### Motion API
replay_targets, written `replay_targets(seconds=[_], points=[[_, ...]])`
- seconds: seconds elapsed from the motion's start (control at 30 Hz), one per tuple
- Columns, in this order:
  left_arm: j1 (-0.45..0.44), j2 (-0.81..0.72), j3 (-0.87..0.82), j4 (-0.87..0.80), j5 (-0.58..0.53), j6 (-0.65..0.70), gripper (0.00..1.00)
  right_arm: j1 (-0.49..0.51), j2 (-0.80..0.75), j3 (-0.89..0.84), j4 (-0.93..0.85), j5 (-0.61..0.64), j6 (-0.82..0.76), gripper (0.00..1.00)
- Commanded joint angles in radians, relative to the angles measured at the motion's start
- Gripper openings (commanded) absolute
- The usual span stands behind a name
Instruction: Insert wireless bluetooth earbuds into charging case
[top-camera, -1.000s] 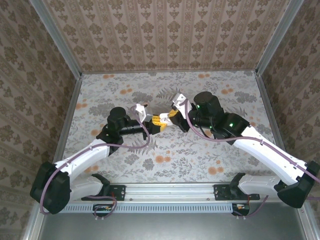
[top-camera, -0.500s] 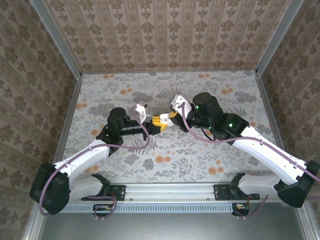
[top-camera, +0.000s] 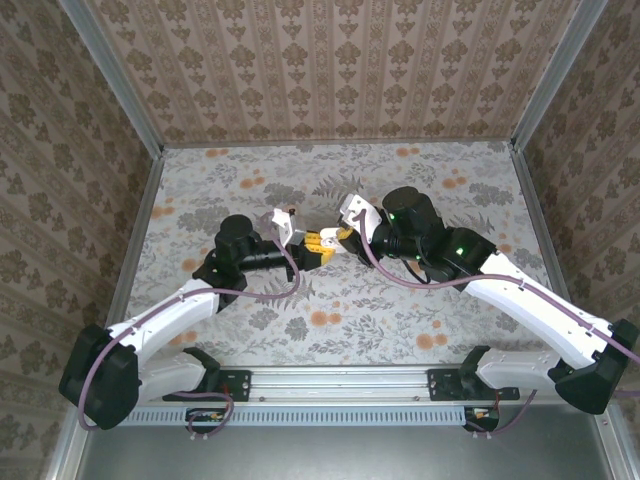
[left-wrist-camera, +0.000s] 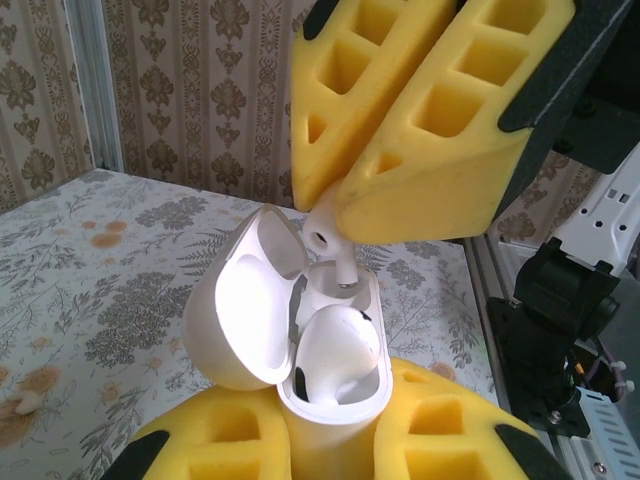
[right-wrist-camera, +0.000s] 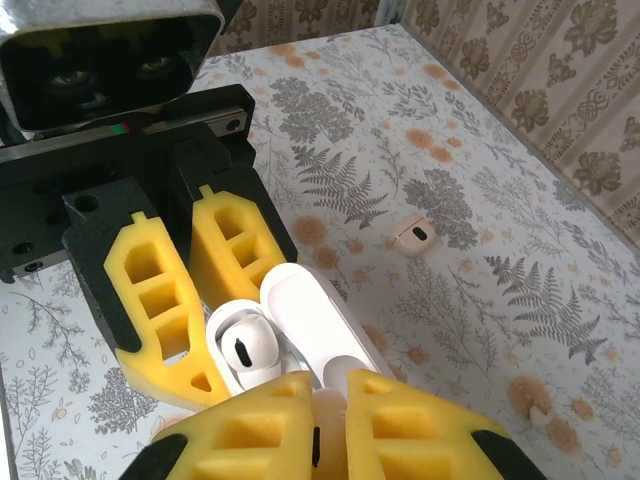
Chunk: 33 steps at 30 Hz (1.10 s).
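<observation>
White and glossy, the second earbud (left-wrist-camera: 325, 232) sits pinched in the right gripper (top-camera: 345, 236) at the mouth of the open charging case (left-wrist-camera: 240, 320), which the left gripper (top-camera: 310, 250) clamps (one earbud (left-wrist-camera: 335, 350) is already seated). The next move probably calls for a straight, gentle push down beside it.

Table (top-camera: 420, 300): flat surface under a pale covering printed with grey ferns and orange flowers, bounded by a damask-papered wall (right-wrist-camera: 540, 90). One small cream rounded piece with a dark oval slot (right-wrist-camera: 413, 236) lies on it, well apart from that wall.
</observation>
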Motion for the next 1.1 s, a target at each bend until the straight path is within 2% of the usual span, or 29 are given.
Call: replay_targets(seconds=[0.0,0.73,1.0,1.07], points=[[-0.004,-0.016,0.005,0.031,0.011,-0.026,0.00,0.009,0.001,-0.007,-0.024,0.029,-0.022,0.12],[-0.005,-0.020,0.006,0.035,0.001,-0.034,0.00,0.020,0.006,-0.042,-0.047,-0.042,-0.010,0.13],[-0.007,-0.019,-0.001,0.036,-0.008,-0.034,0.00,0.025,0.009,-0.049,-0.033,-0.069,0.012,0.15],[-0.010,-0.019,-0.003,0.040,-0.011,-0.034,0.00,0.024,0.013,-0.043,-0.032,-0.075,0.022,0.19]])
